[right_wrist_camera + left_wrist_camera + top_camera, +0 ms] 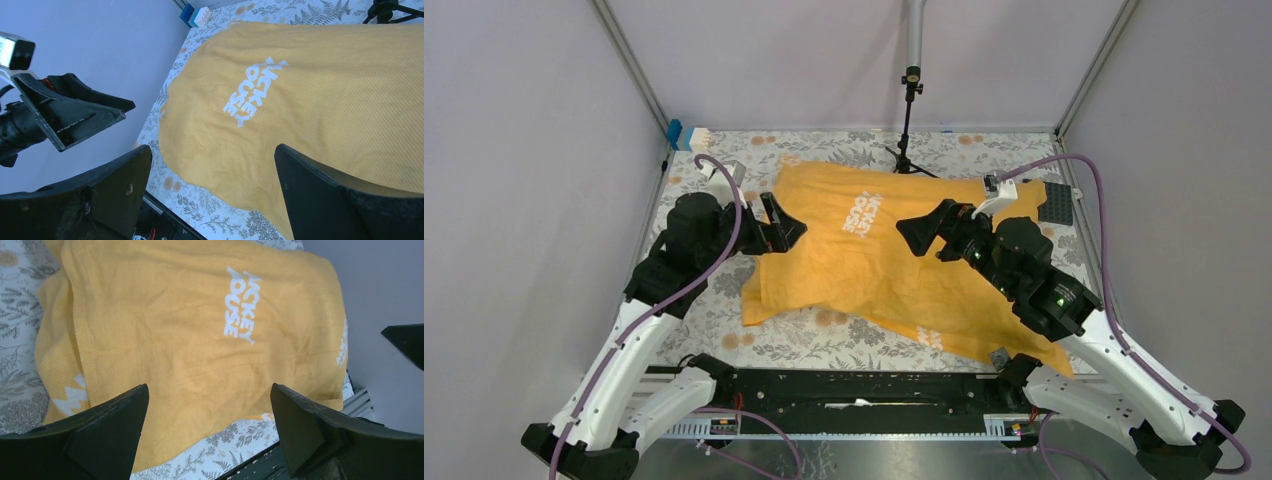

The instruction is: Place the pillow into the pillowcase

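The floral-print table point(804, 345) bears the spread orange pillowcase point(874, 280).

A grey-leaf floral cloth point(824, 340) covers the table. At the back stands a black tripod point(910, 130), with a blue and white box point(686, 136) in the far left corner. A dark studded plate point(1056, 203) lies near the right edge.

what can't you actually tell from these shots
The pillow: not seen in any view; the orange pillowcase could be covering it.
Its opening: no view shows which edge is open; the right arm covers part of its right side in the top view.
The second white print: too small to read from above.
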Robot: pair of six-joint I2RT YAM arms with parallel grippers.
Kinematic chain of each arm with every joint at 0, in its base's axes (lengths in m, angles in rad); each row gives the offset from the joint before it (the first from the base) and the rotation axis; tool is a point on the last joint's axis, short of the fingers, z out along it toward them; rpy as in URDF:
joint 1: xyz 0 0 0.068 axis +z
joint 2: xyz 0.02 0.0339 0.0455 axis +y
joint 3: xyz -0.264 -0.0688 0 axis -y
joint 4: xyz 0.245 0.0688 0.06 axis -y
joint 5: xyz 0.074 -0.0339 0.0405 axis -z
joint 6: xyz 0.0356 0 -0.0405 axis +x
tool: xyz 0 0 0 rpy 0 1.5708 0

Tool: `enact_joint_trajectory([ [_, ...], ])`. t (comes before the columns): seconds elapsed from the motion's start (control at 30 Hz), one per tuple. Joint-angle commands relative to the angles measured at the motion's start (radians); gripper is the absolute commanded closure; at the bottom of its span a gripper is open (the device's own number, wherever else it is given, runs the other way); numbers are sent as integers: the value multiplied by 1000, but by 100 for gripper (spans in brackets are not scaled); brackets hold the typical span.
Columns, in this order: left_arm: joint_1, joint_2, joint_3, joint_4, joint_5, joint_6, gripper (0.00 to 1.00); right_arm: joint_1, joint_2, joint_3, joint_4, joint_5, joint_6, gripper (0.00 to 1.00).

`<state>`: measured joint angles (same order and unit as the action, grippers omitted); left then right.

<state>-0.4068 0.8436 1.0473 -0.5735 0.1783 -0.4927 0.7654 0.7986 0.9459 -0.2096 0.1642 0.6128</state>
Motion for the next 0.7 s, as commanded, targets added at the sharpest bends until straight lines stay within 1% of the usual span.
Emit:
enact_joint_trajectory([
  [0.0, -3, -3, -30, 52, -18, 15, 1, -5, -3, 1, 63, -2, 5, 0],
  [0.33, -3, -30, -63, 90, 3, 38, 1, -5, -30, -26, 65, 14, 5, 0],
  [0.67, -3, -44, -83, 95, -13, 19, 1, -6, -45, -36, 73, 2, 16, 0],
])
